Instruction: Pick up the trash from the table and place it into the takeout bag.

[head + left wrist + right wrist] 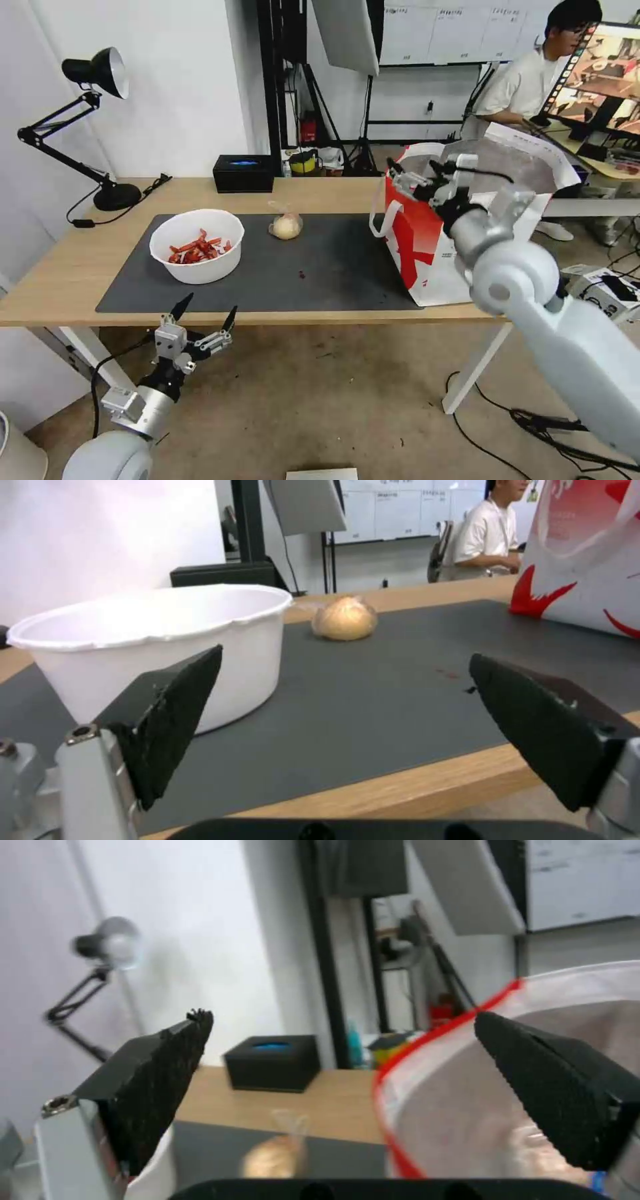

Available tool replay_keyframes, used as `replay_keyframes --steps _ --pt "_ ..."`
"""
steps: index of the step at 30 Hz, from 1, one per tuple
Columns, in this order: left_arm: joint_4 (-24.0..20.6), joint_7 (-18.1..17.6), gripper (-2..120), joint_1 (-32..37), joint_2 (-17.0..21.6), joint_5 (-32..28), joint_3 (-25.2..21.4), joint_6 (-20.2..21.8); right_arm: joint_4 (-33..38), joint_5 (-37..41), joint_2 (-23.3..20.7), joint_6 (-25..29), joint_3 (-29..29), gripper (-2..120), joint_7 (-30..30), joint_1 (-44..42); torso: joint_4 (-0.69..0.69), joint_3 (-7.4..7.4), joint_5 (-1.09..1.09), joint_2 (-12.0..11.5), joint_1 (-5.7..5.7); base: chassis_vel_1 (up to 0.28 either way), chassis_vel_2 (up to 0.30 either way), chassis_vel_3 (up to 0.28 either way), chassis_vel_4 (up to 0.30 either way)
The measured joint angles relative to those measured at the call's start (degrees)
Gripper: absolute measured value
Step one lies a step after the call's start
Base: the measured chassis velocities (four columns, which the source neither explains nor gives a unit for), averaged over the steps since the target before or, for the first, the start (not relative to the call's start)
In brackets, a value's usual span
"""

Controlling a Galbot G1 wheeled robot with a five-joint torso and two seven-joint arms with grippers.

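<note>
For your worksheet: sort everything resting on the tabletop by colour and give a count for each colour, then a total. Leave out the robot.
White: 1, the bowl
Beige: 1, the baggie
Red-and-white: 1, the takeout bag
Black: 2, the desk lamp and the box
Dark grey: 1, the mat
Total: 6

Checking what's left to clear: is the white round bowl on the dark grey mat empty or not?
Not empty. The white round bowl stands upright on the dark grey mat with red chili scraps inside.
</note>
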Motion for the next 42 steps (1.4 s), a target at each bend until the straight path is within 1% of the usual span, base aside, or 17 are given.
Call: replay_keyframes --steps 1,3,5,8,11,17,21,23,27,28,30,31,34,35,38,39,42 --pt "0.00 0.00 100 0.00 0.00 0.00 0.00 0.00 0.00 0.00 0.00 0.00 0.00 100 0.00 0.00 0.00 0.00 0.00 0.00 0.00 0.000 0.000 0.000 0.000" --pt "-0.02 0.00 100 0.16 -0.27 0.02 0.00 -0.03 1.40 -1.02 -0.84 1.30 0.95 100 -3.10 -2.35 0.00 0.00 0.01 0.00 0.00 0.000 0.000 0.000 0.000" --pt "-0.04 0.00 100 0.26 -0.36 0.05 0.00 -0.04 1.75 -1.29 -1.07 1.97 1.17 100 -3.88 -2.88 0.00 0.00 0.01 0.00 0.00 0.000 0.000 0.000 0.000" --pt "-0.34 0.00 100 0.76 -0.83 0.48 -0.03 -0.09 2.92 -2.78 -2.05 4.70 1.88 100 -6.95 -4.35 0.00 0.00 0.01 0.00 0.00 0.000 0.000 0.000 0.000" --pt "-0.58 0.02 100 1.03 -1.16 0.74 -0.03 -0.12 3.43 -3.14 -2.43 5.17 2.17 100 -7.58 -4.87 0.00 0.00 0.01 0.00 0.00 0.000 0.000 0.000 0.000" --pt "-1.33 0.07 100 2.07 -2.19 1.33 -0.36 -0.23 4.74 -6.53 -3.01 4.79 3.45 100 -7.86 -9.07 0.01 0.00 0.01 0.00 0.00 0.000 0.000 0.000 0.000" --pt "-1.94 0.15 100 2.81 -2.88 1.72 -0.83 -0.45 6.44 -10.05 -3.01 1.81 4.16 100 -7.44 -14.02 0.01 0.00 0.00 0.00 0.00 0.000 0.000 0.000 0.000" --pt "-2.06 0.16 100 2.90 -3.08 1.73 -0.93 -0.49 6.80 -10.90 -2.84 1.37 4.18 100 -7.17 -15.29 0.00 0.00 0.01 0.00 0.00 0.000 0.000 0.000 0.000" --pt "-2.34 0.83 100 3.14 -3.74 0.93 -1.39 -1.60 7.66 -13.01 -1.85 0.77 4.60 100 -5.98 -19.01 0.01 0.00 0.00 0.00 0.00 0.000 0.000 0.000 0.000" --pt "-2.70 2.12 100 3.57 -4.07 0.40 -1.87 -2.31 7.73 -14.91 -0.98 0.80 4.88 100 -5.17 -21.89 0.01 0.00 0.01 0.00 0.00 0.000 0.000 0.000 0.000" --pt "-3.04 2.84 100 4.21 -4.39 0.28 -2.45 -2.48 7.55 -18.11 0.23 1.90 5.22 100 -4.74 -25.63 0.00 0.00 0.02 0.00 0.00 0.000 0.000 0.000 0.000" --pt "-3.04 2.84 100 4.21 -4.39 0.28 -2.45 -2.48 7.55 -18.11 0.23 1.90 5.22 100 -4.74 -25.63 0.00 0.00 0.02 0.00 0.00 0.000 0.000 0.000 0.000" --pt "-2.61 2.89 100 5.04 -4.79 0.61 -3.17 -2.57 6.93 -23.20 2.85 4.47 5.66 100 -4.22 -32.19 0.00 0.00 0.01 0.00 0.00 0.000 0.000 0.000 0.000" --pt "-2.61 2.89 100 5.04 -4.79 0.61 -3.17 -2.57 6.93 -23.20 2.85 4.47 5.66 100 -4.22 -32.19 0.00 0.00 0.01 0.00 0.00 0.000 0.000 0.000 0.000" --pt "-2.12 2.89 100 5.47 -5.17 0.87 -3.26 -2.97 6.42 -27.44 5.53 6.65 5.83 100 -3.40 -37.42 0.00 0.00 0.01 0.00 0.00 0.000 0.000 0.000 0.000" --pt "-2.12 2.89 100 5.47 -5.17 0.87 -3.26 -2.97 6.42 -27.44 5.53 6.65 5.83 100 -3.40 -37.42 0.00 0.00 0.01 0.00 0.00 0.000 0.000 0.000 0.000" --pt "-1.49 2.89 100 5.88 -5.38 1.64 -3.11 -3.20 5.93 -31.15 7.45 8.31 5.76 100 -2.15 -41.47 0.00 0.00 0.00 0.00 0.00 0.000 0.000 0.000 0.000"
